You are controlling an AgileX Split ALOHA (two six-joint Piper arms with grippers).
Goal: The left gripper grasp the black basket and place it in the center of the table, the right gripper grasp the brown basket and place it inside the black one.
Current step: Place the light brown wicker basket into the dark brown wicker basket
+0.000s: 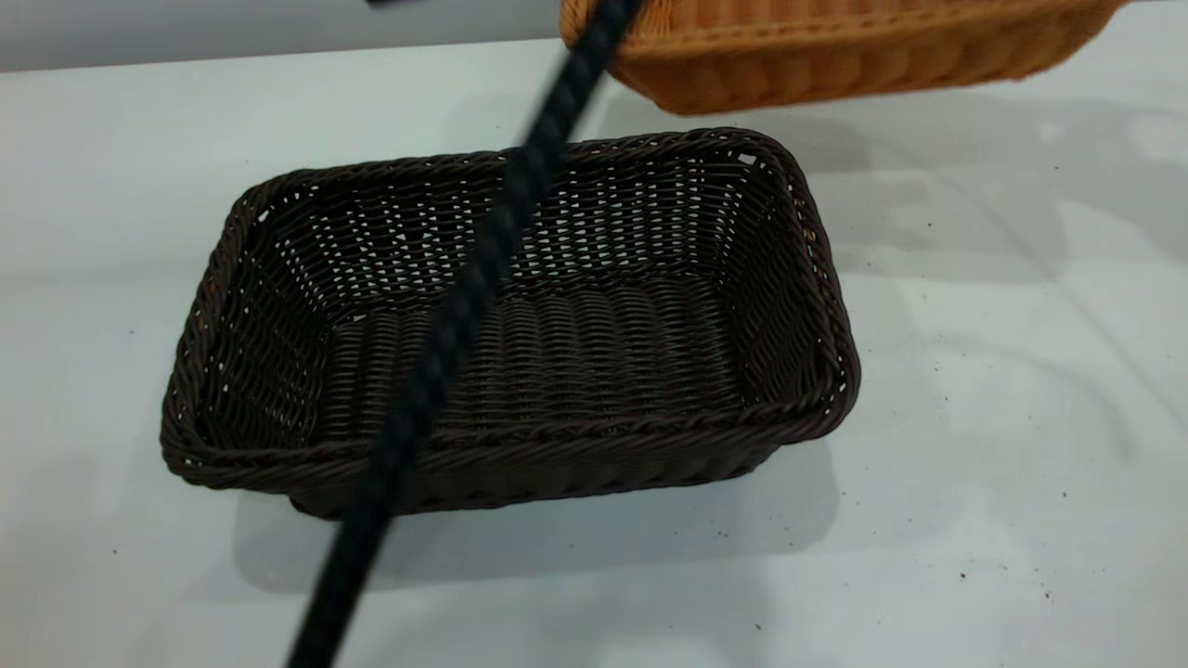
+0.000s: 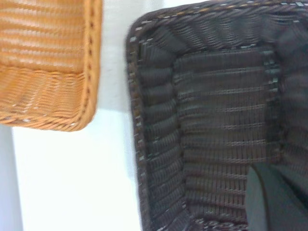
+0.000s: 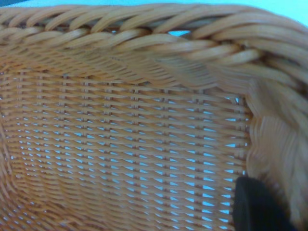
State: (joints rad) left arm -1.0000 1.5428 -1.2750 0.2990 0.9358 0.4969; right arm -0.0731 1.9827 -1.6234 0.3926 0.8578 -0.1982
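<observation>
On the table: the black basket (image 1: 594, 371) sits upright and open side up on the white table (image 1: 1002, 417), roughly mid-surface in the exterior view, with its shadow falling toward the near edge.
Black basket, inside: nothing lies in it; the ribbed woven floor and the open-weave walls show all round, and the braided rim is whole.
Brown basket: the brown basket (image 1: 835, 46) is at the top edge of the exterior view, beyond the far right corner of the black one; its underside faces the camera and it looks lifted off the surface, casting a soft shadow on the table beneath.
Baskets, relation: apart, not nested; the left wrist view shows the brown basket (image 2: 45, 62) beside the black basket (image 2: 216, 120), with a strip of white table (image 2: 72, 183) between their rims.
Cable: a dark braided cable (image 1: 464, 315) runs diagonally across the exterior view, close to the lens and crossing in front of both baskets.
Left gripper: only a dark part (image 2: 276, 199) shows at the picture's corner in the left wrist view, over the black basket's floor; whether its fingers are open or closed cannot be told.
Right gripper: the right wrist view is filled with the brown basket (image 3: 125, 144) wall and rim seen from very close; a dark fingertip (image 3: 255, 207) lies against the weave, but the grip itself cannot be told.
</observation>
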